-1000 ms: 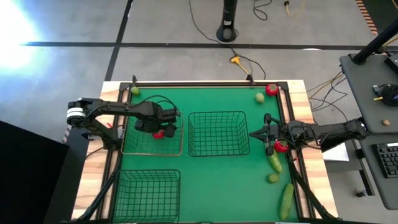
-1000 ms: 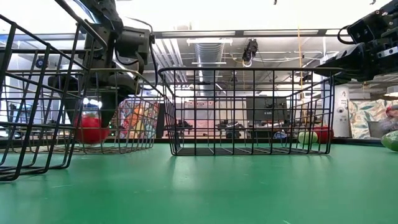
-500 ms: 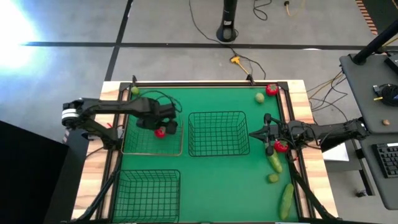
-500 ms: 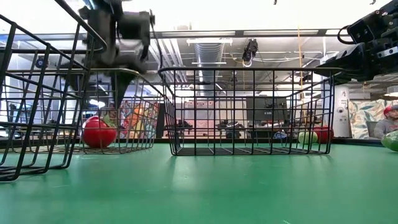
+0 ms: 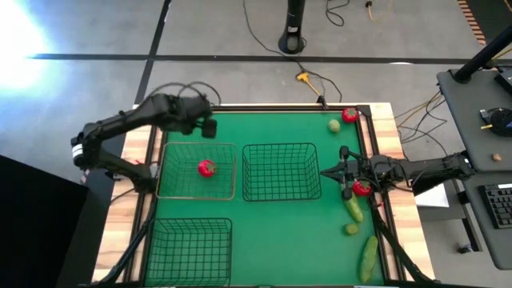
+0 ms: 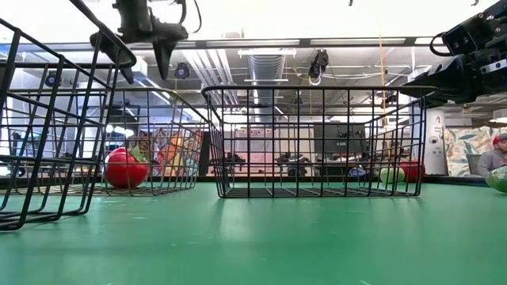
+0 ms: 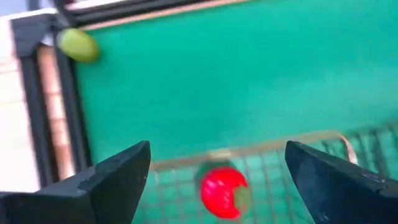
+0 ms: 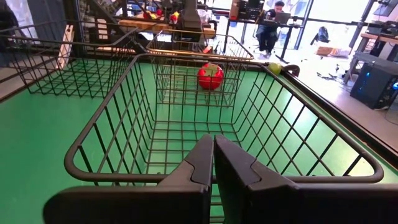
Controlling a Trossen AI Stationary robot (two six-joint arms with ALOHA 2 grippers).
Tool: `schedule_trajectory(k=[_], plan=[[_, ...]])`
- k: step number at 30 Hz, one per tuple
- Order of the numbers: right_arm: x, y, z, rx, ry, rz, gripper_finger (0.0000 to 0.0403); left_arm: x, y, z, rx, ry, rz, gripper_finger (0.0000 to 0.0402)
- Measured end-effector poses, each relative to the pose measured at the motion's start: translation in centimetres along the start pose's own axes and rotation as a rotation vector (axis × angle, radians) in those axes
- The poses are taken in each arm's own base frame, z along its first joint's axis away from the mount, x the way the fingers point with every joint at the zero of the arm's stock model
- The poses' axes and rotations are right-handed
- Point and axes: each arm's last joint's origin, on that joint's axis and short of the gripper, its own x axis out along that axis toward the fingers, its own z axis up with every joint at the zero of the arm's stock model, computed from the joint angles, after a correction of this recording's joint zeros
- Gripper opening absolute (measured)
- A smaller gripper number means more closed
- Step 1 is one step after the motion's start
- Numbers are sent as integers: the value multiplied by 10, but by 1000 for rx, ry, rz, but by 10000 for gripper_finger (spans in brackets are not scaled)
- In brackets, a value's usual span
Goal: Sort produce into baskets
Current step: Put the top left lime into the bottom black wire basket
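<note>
A green-covered table [image 5: 264, 224] is seen; beside its middle basket [image 5: 281, 171], the right gripper [image 5: 326, 172] is closed, the left gripper [image 5: 210, 128] spread.

Even, diffuse light covers the green felt worktop [image 5: 280, 224] in the high view, with no hard shadows; a white glare patch burns out the grey concrete floor [image 5: 20, 32] at the upper left corner. The low view is backlit: bright ceiling panels wash out the top, so the black wire-mesh basket [image 6: 317, 142] reads as a silhouette, and the near felt is soft. The left wrist view is smeared throughout, leaving the small round red tomato [image 7: 222, 191] and the round yellow-green fruit [image 7: 78, 45] fuzzy. The right wrist view is sharper, daylight glowing through far windows.
</note>
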Motion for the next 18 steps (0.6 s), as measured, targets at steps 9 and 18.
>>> schedule_trajectory(k=[9,18], plan=[[0,0,0,0,0,0,9,51,61,54,-141,133,166,353],[0,0,0,0,0,0,9,105,90,94,-157,282,226,332]])
